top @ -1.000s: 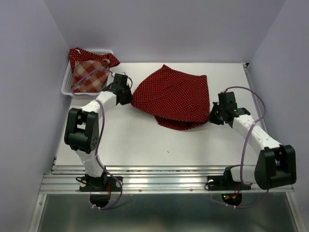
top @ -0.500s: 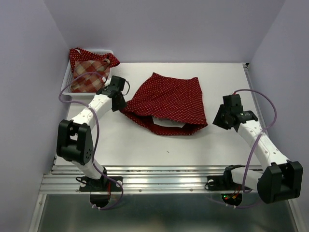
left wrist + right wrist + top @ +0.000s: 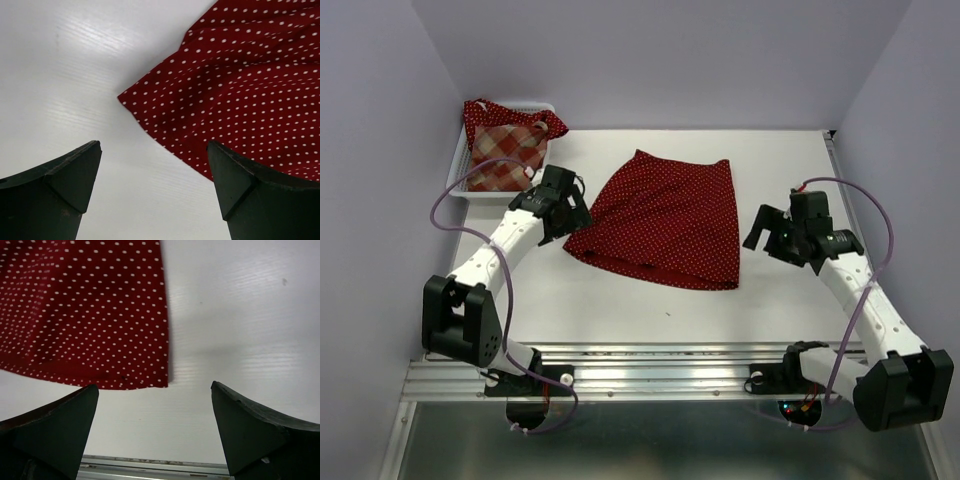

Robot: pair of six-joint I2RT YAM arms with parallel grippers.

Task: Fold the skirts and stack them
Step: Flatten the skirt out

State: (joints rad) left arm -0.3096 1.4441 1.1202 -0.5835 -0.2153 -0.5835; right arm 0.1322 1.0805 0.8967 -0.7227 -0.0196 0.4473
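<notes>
A dark red skirt with white polka dots (image 3: 665, 215) lies spread flat on the white table, its hem toward the near side. My left gripper (image 3: 572, 215) hovers at its left corner, open and empty; the left wrist view shows that corner of the dotted skirt (image 3: 240, 100) ahead between the fingers. My right gripper (image 3: 763, 232) is open just right of the skirt's near right corner (image 3: 150, 375). A red-and-tan plaid skirt (image 3: 505, 150) sits in the white mesh basket (image 3: 462, 185) at the back left, with a bit of dark red dotted cloth (image 3: 480, 112) over its top edge.
The basket stands against the left wall, close behind my left arm. Purple walls close in the table on three sides. A metal rail (image 3: 660, 360) runs along the near edge, where both arm bases are bolted.
Both grippers have opened and let go of the dotted skirt. It now lies flat, where it was bunched and lifted before. Both grippers have drawn slightly away from its corners.
</notes>
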